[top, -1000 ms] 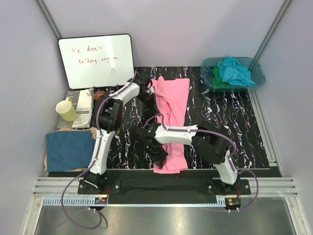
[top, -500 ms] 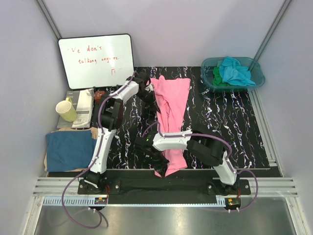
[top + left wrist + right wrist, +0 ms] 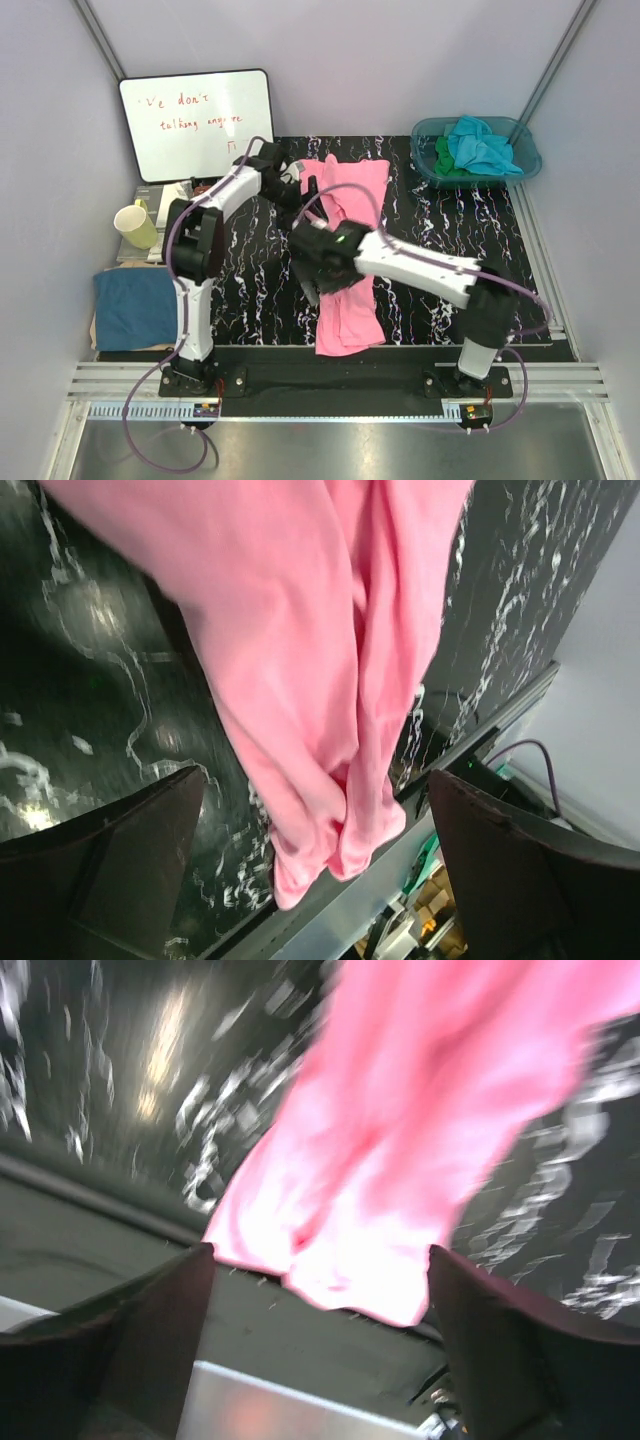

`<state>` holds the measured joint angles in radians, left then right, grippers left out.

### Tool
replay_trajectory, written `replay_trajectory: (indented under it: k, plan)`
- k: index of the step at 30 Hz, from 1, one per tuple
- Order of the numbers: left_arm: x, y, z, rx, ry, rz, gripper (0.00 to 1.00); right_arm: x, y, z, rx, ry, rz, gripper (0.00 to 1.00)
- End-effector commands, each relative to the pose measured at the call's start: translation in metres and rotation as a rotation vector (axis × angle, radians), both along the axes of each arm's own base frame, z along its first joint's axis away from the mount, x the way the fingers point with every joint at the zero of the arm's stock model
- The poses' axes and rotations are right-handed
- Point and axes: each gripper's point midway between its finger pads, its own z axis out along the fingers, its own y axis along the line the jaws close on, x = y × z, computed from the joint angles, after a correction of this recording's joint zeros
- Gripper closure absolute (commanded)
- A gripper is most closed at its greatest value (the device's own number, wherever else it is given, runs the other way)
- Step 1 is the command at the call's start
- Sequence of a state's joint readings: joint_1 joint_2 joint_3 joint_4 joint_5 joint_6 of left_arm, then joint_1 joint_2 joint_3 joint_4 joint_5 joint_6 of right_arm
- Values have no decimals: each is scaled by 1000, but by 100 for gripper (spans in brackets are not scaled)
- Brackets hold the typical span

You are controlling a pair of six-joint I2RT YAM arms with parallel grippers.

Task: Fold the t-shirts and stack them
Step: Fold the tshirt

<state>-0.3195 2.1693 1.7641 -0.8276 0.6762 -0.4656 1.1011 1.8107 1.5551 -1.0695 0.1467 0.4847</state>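
Note:
A bright pink t-shirt [image 3: 358, 190] lies as a long folded strip down the black marbled mat [image 3: 450, 240], its lower end at the near edge. My left gripper [image 3: 293, 182] hovers open by the strip's far left corner; its wrist view shows the pink cloth [image 3: 300, 660] below wide jaws [image 3: 315, 880], which hold nothing. My right gripper [image 3: 310, 280] hangs open over the strip's left side at mid-length; the pink hem [image 3: 420, 1140] shows, blurred, beyond its empty jaws [image 3: 320, 1350]. A dark blue t-shirt [image 3: 143, 305] lies folded left of the mat. Turquoise [image 3: 482, 140] and green [image 3: 444, 158] t-shirts sit crumpled in a basin.
The teal plastic basin [image 3: 528, 160] stands at the mat's far right corner. A whiteboard [image 3: 195, 120] leans at the back left. In front of it are a yellow mug [image 3: 135, 225] and papers [image 3: 172, 220]. Metal rails [image 3: 330, 385] run along the near edge.
Both grippers have opened and let go of the pink t-shirt. The right arm has lifted from the near hem towards the middle of the mat. The left gripper has drawn slightly left.

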Motion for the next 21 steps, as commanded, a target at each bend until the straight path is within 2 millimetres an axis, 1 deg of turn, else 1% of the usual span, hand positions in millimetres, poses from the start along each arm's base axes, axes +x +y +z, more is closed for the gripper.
replay_trajectory:
  k: [1, 2, 3, 4, 5, 6, 7, 8, 9, 10, 11, 12, 13, 14, 15, 16, 17, 18, 20, 21]
  plan:
    - [-10, 10, 32, -2, -142, -31, 1, 85, -67, 51, 80, -185, -256, 0]
    - [-17, 11, 26, 4, -123, -33, 1, 94, -78, 52, 102, -182, -284, 0]
    - [-22, 11, 25, 3, -118, -37, 1, 98, -83, 43, 122, -147, -294, 0]
    - [-27, 11, 28, -3, -117, -43, 1, 102, -90, 38, 125, -129, -303, 0]
    - [-37, 12, 22, 2, -92, -49, 1, 112, -103, 33, 121, -111, -343, 0]
    - [-44, 11, 26, -1, -94, -55, 1, 109, -106, 25, 121, -79, -345, 0]
    - [-51, 11, 26, -14, -81, -62, 2, 108, -108, 21, 122, -61, -342, 0]
    - [-64, 13, 17, -9, -43, -64, 4, 107, -112, 17, 125, -44, -355, 0]
    - [-70, 14, 21, -17, -48, -63, 5, 101, -114, 8, 130, -15, -360, 0]
    - [-77, 14, 20, -27, -34, -64, 5, 98, -114, 4, 147, 4, -371, 0]
    - [-90, 18, 10, -21, 1, -63, 6, 96, -116, 1, 163, 11, -384, 1]
    - [-94, 19, 14, -32, -10, -54, 7, 89, -116, -11, 201, 69, -401, 3]
    - [-102, 19, 13, -50, 6, -55, 7, 85, -116, -16, 228, 96, -436, 5]
    - [-116, 22, 2, -50, 48, -53, 8, 83, -117, -18, 261, 113, -453, 7]
    - [-119, 20, 5, -67, 37, -44, 10, 77, -118, -31, 304, 161, -491, 10]
    - [-125, 19, 3, -78, 46, -46, 12, 75, -119, -36, 324, 178, -510, 12]
    - [-136, 19, -5, -76, 72, -51, 14, 71, -120, -46, 346, 193, -527, 14]
    - [-136, 16, -4, -87, 64, -44, 19, 71, -120, -49, 372, 213, -548, 17]
    - [-146, 12, -11, -101, 92, -50, 24, 69, -120, -57, 386, 235, -567, 23]
    - [-145, 7, -11, -117, 94, -40, 27, 67, -118, -60, 410, 254, -572, 27]
